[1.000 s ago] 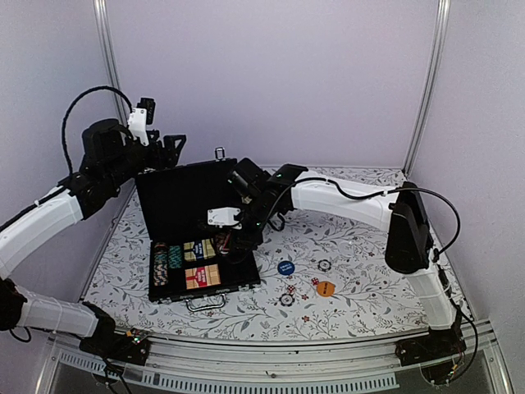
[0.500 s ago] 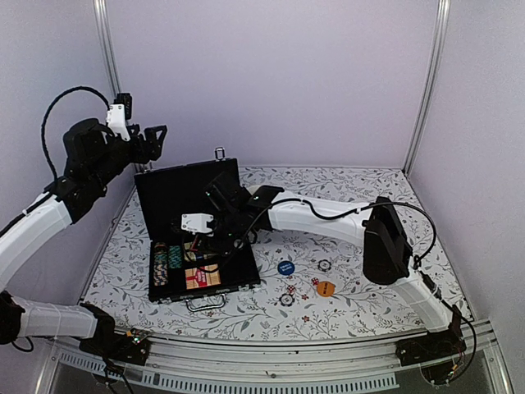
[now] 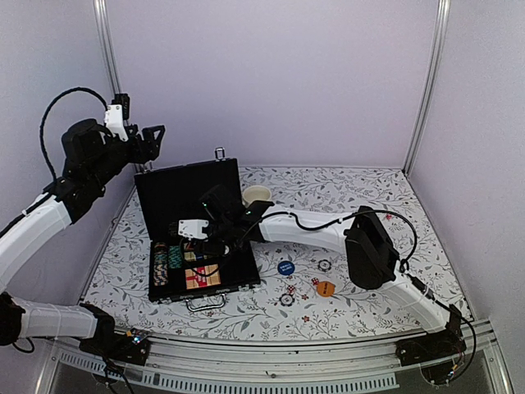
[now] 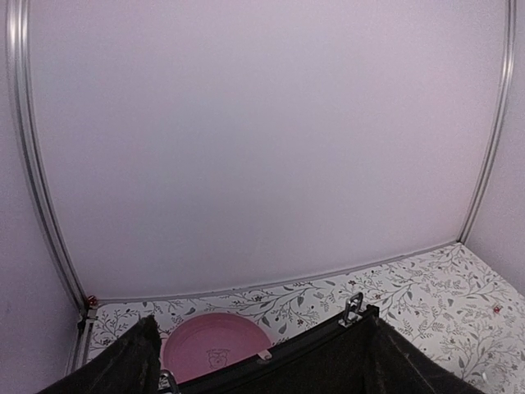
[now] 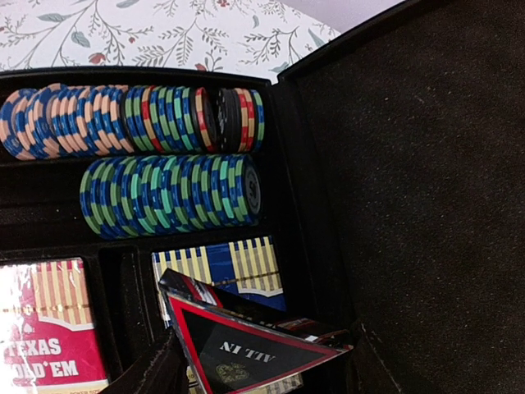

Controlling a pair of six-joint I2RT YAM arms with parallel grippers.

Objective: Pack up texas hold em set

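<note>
The black case [image 3: 187, 194] lies open at the left, lid upright. In the right wrist view its tray holds rows of striped chips [image 5: 168, 195], a blue deck [image 5: 234, 263] and a red deck [image 5: 49, 328]. My right gripper [image 3: 209, 240] reaches into the tray and is letting go of a black, red-edged "ALL IN" triangle [image 5: 246, 349], tilted over the blue deck beside the lid [image 5: 410, 189]. My left gripper [image 3: 150, 138] hangs open, high above the lid's left corner, holding nothing; its fingers [image 4: 135, 361] frame the lid's top edge [image 4: 328, 345].
On the patterned table right of the case lie a blue button [image 3: 285, 268], an orange button [image 3: 326, 288], dice [image 3: 314, 281] and two loose chips [image 3: 325, 264]. A cream mug [image 3: 257, 195] stands behind my right arm. A pink plate [image 4: 215, 345] lies behind the lid.
My right gripper has moved left and deeper into the tray with the triangle. My left gripper rose up and left off the lid, then held still. The mug has come into view.
</note>
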